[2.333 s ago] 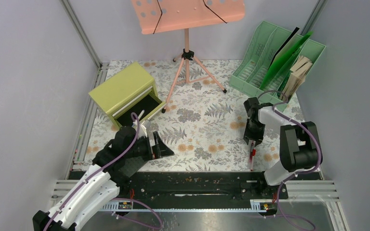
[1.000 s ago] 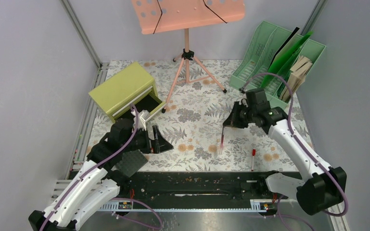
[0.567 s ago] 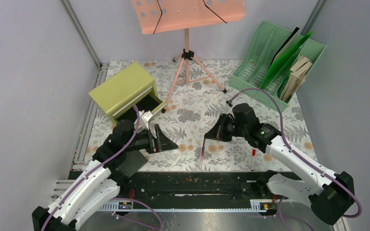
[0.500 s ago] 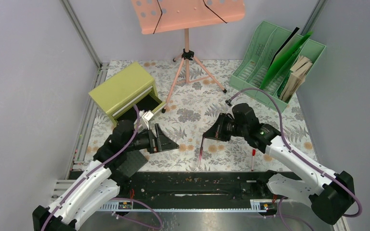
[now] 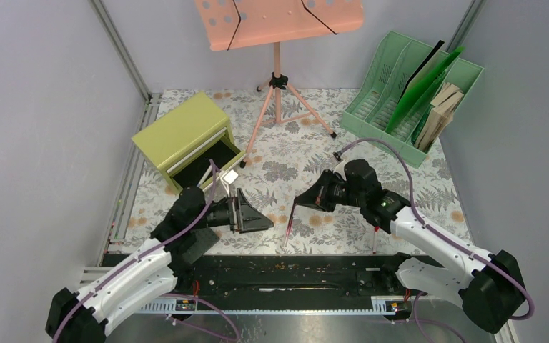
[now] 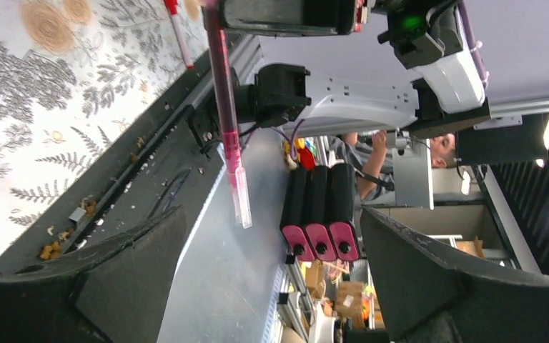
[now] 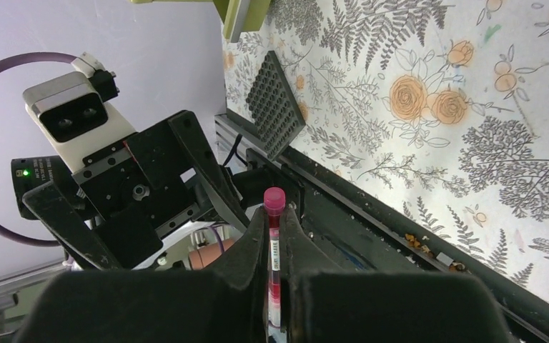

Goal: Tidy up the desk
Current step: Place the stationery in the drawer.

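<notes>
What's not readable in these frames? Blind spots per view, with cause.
Top view: drawer of the olive cabinet, inside too dark to tell contents.
Top view: black perforated pad, mostly covered by the left arm.
Right wrist view: pink pen, label print too small; lower end hidden between the shut right jaws.
Left wrist view: red-capped pen, cut off by the top edge.

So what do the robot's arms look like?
The left arm and right arm have white shells, black joints and a purple cable along each. The left pincer and right pincer are black, and a green light glows on the right wrist.
</notes>
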Robot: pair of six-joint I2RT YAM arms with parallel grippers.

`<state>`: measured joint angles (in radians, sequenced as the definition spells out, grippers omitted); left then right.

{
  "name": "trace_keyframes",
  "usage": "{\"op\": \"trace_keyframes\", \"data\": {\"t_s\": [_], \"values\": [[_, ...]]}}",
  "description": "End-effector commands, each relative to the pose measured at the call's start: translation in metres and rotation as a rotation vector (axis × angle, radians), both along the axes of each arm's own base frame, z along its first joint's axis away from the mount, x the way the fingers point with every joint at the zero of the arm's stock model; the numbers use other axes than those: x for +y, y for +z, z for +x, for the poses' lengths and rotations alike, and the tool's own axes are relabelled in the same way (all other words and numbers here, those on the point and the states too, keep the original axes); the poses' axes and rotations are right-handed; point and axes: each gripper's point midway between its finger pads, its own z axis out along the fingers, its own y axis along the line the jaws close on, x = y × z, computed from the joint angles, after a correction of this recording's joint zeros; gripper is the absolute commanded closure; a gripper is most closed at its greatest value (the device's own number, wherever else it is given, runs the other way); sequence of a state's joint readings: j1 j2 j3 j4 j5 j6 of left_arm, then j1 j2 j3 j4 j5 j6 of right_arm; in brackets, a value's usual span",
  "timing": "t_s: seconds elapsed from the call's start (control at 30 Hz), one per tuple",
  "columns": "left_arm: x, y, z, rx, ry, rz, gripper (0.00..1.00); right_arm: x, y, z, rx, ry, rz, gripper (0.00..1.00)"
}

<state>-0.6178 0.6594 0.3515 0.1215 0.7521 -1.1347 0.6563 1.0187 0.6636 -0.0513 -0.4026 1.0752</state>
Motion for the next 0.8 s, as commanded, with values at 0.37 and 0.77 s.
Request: {"op": "trace_keyframes", "data": {"t_s": [0.37,0.77], "values": [[-0.049,0.021,-0.016,-0.024,-0.137,-0.093,0.33,0.009,0.019,-0.005,-0.02,0.009,0.112,1.0],[-0.06,0.013,-0.012,-0.003,-0.123,-0.059,0.93,0.006,0.012,-0.008,-0.005,0.005,0.098,1.0]]}}
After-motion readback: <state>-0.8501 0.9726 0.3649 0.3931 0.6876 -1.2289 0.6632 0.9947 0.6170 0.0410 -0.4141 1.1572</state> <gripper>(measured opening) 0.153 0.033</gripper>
